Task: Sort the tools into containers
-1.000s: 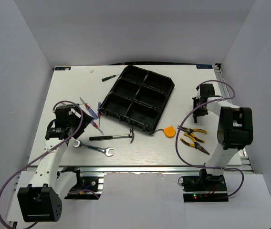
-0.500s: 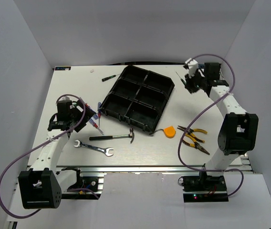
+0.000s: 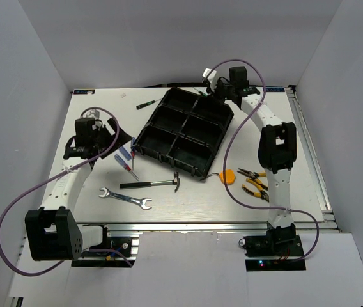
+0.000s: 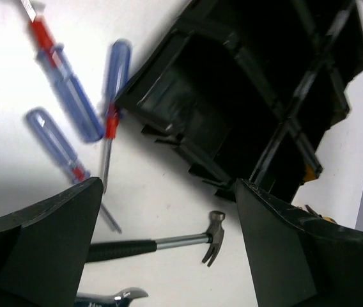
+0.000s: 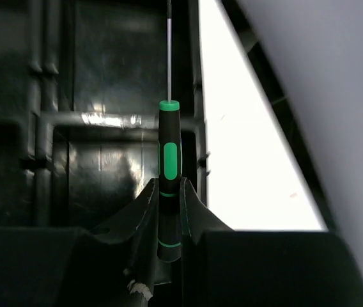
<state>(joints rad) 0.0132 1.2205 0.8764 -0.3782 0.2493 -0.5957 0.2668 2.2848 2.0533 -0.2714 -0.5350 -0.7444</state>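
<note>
The black organizer tray (image 3: pixel 169 142) lies tilted at mid-table. My right gripper (image 3: pixel 209 87) is over its far corner, shut on a black-green screwdriver (image 5: pixel 169 160) whose shaft points over a tray compartment (image 5: pixel 98 166). My left gripper (image 3: pixel 117 142) is open and empty, above the blue-and-red screwdrivers (image 3: pixel 126 155) left of the tray. In the left wrist view the gripper (image 4: pixel 167 187) frames the hammer (image 4: pixel 169 243), with the screwdrivers (image 4: pixel 69 102) and the tray (image 4: pixel 232 83) beyond. The hammer (image 3: pixel 149 184) and the wrench (image 3: pixel 125 197) lie near the front.
A second black-green screwdriver (image 3: pixel 145 103) lies at the back, left of the tray. The orange tape measure (image 3: pixel 227 176) and two yellow-handled pliers (image 3: pixel 256 181) lie to the tray's front right. White walls enclose the table.
My right arm swung from the table's right side to the back, over the tray's far corner, carrying the screwdriver. My left gripper shifted slightly away from the front edge.
</note>
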